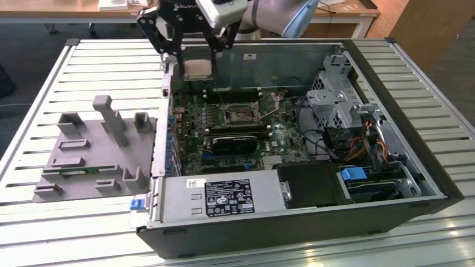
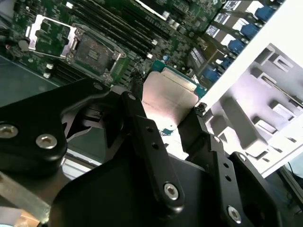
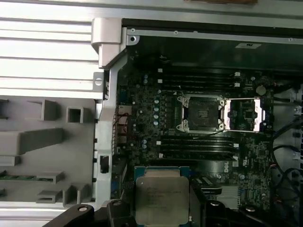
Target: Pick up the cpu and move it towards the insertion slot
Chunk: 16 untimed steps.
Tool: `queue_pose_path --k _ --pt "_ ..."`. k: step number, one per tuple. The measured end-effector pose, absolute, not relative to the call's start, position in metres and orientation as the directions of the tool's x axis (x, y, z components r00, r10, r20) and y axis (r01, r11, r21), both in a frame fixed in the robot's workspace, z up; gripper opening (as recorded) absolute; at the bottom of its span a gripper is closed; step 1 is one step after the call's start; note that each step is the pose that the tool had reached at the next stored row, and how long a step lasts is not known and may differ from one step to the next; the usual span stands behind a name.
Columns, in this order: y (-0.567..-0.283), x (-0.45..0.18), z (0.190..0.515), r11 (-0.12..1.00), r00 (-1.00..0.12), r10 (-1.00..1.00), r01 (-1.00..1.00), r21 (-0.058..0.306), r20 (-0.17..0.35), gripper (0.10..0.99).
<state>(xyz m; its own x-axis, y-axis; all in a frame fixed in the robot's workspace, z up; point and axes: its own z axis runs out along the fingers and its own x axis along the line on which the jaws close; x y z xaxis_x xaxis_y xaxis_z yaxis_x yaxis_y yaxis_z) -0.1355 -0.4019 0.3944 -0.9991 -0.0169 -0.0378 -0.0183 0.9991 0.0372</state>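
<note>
You've got one gripper (image 1: 199, 62) and it's clamped on the one cpu (image 1: 198, 68). Two black fingers (image 2: 142, 127) pinch it from opposite edges, seen in both wrist views; silver lid (image 3: 162, 199) sits flat between them, thin green rim showing around it.

The cpu is off the board, held in the air over the far corner of the open case (image 1: 415, 167), near the case's wall on the exterior view's left. Not touching anything but the fingers.

One insertion slot (image 1: 239, 113) on the one motherboard (image 1: 282, 139): silver frame, dark centre. In the first wrist view the socket (image 3: 200, 112) is well apart from the jaws, out ahead of the fingertips, and its load plate (image 3: 244, 115) is swung open beside it. The second wrist view shows the same socket (image 2: 92, 52) beyond the held chip (image 2: 170, 97), with its plate (image 2: 47, 35) flipped away.

Long black memory slots run on both sides of the socket; exact count I can't tell.

One grey fixture block (image 1: 97, 150) lies outside the case on the slatted table (image 1: 97, 72), off to the jaws' side, with several upright posts and pockets. One power supply (image 1: 215, 197) sits at the case's near edge, well apart from the jaws.
</note>
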Motion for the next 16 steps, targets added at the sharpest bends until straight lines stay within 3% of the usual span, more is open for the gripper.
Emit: queue_pose_path --k 16 --pt "-0.402 -0.067 0.394 0.999 -0.999 -0.017 -0.018 0.037 -0.035 0.541"
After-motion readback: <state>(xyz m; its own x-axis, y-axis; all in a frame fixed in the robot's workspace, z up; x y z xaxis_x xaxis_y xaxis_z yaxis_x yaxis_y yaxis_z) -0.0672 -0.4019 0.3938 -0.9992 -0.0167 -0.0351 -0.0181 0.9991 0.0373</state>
